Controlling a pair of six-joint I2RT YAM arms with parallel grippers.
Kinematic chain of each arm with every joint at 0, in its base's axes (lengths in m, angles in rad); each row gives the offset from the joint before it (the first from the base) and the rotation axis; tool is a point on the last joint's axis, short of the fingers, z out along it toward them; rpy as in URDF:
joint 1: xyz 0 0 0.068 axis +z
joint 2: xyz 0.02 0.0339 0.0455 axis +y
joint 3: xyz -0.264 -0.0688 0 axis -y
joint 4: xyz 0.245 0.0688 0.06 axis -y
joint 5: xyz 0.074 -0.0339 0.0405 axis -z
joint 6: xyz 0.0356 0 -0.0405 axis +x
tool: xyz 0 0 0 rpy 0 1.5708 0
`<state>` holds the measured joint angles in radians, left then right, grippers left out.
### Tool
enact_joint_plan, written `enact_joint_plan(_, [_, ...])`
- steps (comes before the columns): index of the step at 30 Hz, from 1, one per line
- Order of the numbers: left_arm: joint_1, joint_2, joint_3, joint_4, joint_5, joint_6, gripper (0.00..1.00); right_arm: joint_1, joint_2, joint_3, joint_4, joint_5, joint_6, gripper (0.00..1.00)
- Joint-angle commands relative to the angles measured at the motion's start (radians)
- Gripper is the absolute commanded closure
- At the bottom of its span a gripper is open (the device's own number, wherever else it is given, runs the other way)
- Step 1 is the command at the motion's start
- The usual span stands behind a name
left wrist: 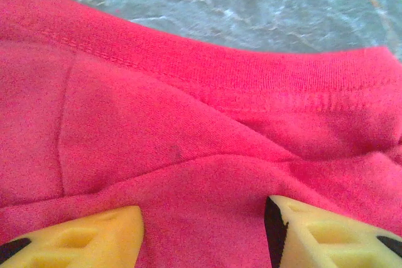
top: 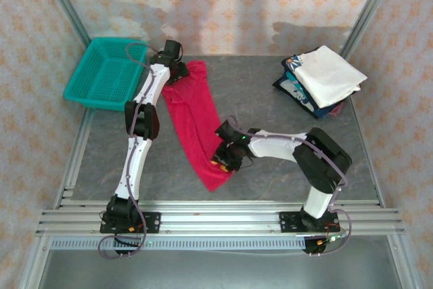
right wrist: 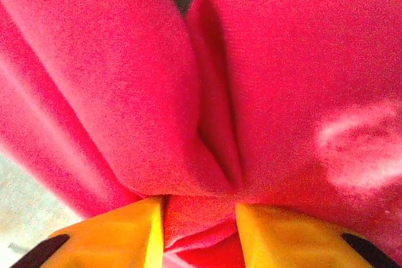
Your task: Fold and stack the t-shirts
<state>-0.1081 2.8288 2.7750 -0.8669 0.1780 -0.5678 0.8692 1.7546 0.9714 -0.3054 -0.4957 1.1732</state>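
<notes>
Yellow-fingered right gripper, nearest you, is opening around a bunched fold at the near end of the bright red cloth t-shirt. Its long axis runs away and leftward to your left gripper, jaws spread over the collar end. Well apart, far right, sits a white t-shirt on folded shirts; the teal plastic mesh basket, far left, blocks nothing.

Grey marbled table; floral-patterned walls; aluminium rails.
</notes>
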Motion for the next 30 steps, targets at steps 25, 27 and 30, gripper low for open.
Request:
enact_joint_plan(25, [-0.071, -0.938, -0.686, -0.072, 0.133, 0.093, 0.19, 0.133, -0.555, 0.048, -0.462, 0.271, -0.188, 0.34])
enact_joint_plan(27, [-0.090, -1.098, -0.868, -0.089, 0.114, 0.093, 0.19, 0.094, -0.566, 0.015, -0.444, 0.253, -0.289, 0.34])
enact_joint_plan(30, [-0.155, -1.342, -1.167, -0.100, 0.090, 0.066, 0.19, 0.067, -0.577, -0.027, -0.389, 0.182, -0.427, 0.34])
